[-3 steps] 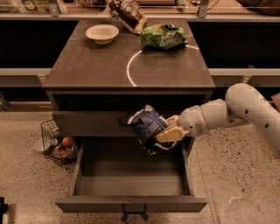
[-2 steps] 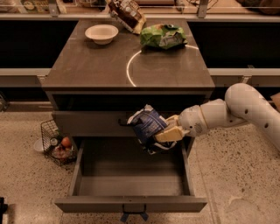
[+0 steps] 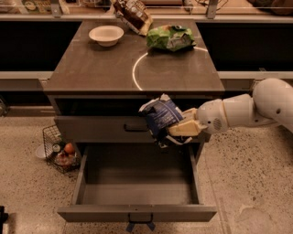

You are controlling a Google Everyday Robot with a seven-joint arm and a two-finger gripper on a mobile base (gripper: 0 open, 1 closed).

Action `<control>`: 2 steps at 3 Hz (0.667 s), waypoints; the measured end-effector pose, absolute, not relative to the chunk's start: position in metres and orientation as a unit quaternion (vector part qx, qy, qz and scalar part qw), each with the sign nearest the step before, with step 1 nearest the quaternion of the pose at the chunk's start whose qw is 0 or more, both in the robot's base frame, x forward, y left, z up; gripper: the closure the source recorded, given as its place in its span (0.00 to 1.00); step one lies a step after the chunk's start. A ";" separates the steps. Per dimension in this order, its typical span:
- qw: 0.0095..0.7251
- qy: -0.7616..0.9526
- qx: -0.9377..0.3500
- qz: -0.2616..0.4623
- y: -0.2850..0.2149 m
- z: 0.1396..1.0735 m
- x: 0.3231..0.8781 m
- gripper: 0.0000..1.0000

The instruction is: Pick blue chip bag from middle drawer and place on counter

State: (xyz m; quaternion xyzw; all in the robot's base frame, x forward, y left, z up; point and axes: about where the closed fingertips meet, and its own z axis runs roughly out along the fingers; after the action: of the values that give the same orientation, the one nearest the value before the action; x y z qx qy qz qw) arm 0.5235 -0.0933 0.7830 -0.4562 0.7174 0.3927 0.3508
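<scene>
A white bowl (image 3: 106, 34) is seen upper left, and a green crinkled bag (image 3: 171, 37) top centre-right. A brown-red bag (image 3: 132, 13) is propped tilted between them at the top edge. A wire basket (image 3: 59, 148) with something orange inside is parked on the speckled floor (image 3: 247, 183), left. The claw (image 3: 177, 130) is held mid-frame, clamped on the blue chip bag (image 3: 160, 116).

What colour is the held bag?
Dark blue and white bag, in pincer above middle drawer; camera view.

Over the middle drawer (image 3: 137, 213), the tool (image 3: 173, 132) seemingly raised the blue chip bag (image 3: 159, 117).
</scene>
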 end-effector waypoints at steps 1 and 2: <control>0.359 0.727 -0.451 0.373 -0.100 0.819 0.534 1.00; 0.363 0.724 -0.455 0.371 -0.097 0.848 0.555 1.00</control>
State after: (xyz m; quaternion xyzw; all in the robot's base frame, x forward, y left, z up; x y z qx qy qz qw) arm 0.5551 -0.0973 0.8479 -0.4550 0.7237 0.3707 0.3631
